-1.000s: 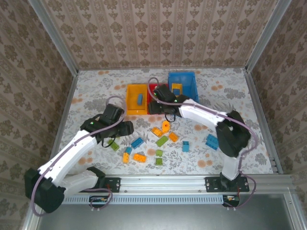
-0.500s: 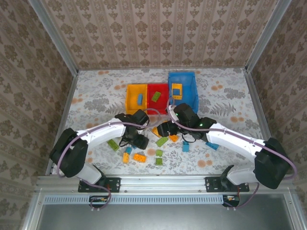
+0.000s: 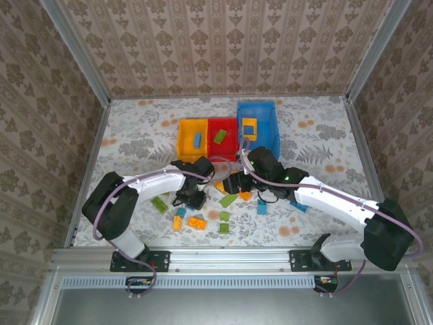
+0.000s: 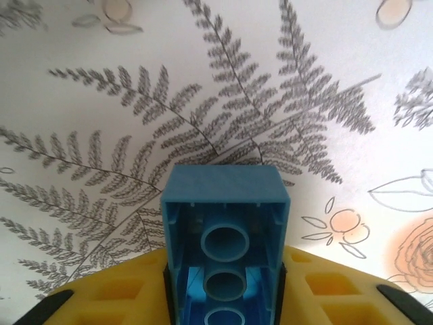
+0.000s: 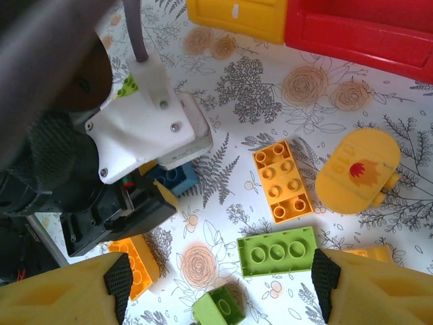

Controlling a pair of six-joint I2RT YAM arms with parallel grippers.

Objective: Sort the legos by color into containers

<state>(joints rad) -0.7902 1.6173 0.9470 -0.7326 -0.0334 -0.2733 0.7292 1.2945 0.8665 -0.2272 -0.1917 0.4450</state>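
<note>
My left gripper is shut on a blue lego whose hollow underside faces the camera, low over the patterned table. In the top view this left gripper is at the left of the loose pile. My right gripper is open above a green lego, with an orange lego and a small green lego close by. From above, the right gripper hangs over the pile's middle. The yellow bin holds a blue lego, the red bin a green one, the blue bin a yellow one.
Loose legos lie near the front: green, orange, green, blue, blue. A rounded yellow-orange piece lies right of the orange lego. The two grippers are close together. Walls enclose the table.
Over the last second both arms swung in to the pile, the right one coming from the red bin. In the last half second the right one has hardly shifted, but the left one is still moving.
</note>
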